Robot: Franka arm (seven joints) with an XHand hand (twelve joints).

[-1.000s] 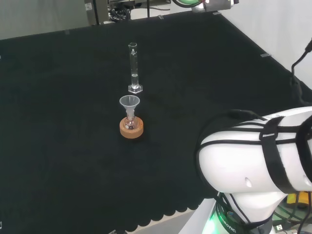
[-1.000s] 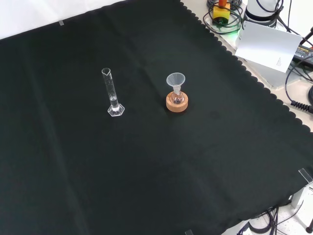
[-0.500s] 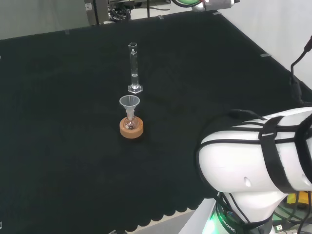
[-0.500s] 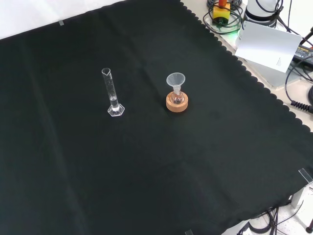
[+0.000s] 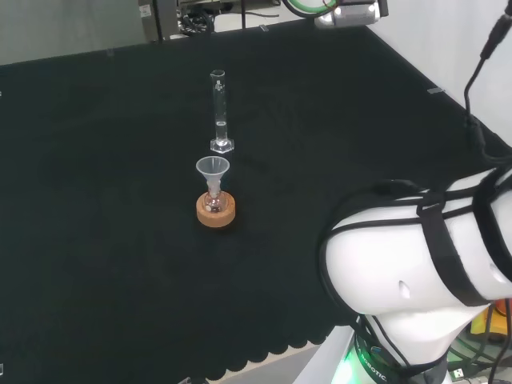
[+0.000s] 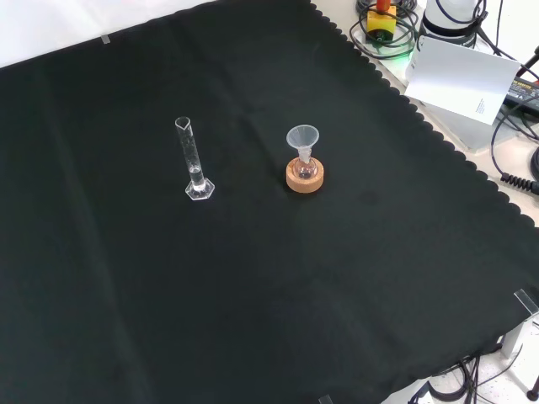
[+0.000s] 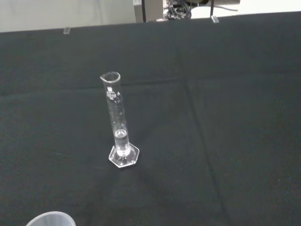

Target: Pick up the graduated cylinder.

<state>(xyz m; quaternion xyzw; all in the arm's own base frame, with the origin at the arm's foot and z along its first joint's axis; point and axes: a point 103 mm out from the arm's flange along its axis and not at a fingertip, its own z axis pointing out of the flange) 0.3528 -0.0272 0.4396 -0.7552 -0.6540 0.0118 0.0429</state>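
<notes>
In the head view the arm's big white link (image 5: 416, 264), rounded, glossy and wrapped in black cable straps, bulges at the near right of the bench, well apart from the glassware. Whether the hand is open or closed cannot be told, but it has hold of nothing.

The tall, narrow, clear glass graduated cylinder (image 6: 193, 162) stands upright on its flat hexagonal foot on the matte black cloth (image 6: 278, 286), spout lip at its top, untouched. In the front view it stands near and to the left of a round cork ring stand (image 6: 304, 178); in the head view it stands just behind that stand. On the stand sits a small clear flask (image 6: 304, 168) with a translucent cone-shaped funnel (image 6: 302, 138) in its neck.
</notes>
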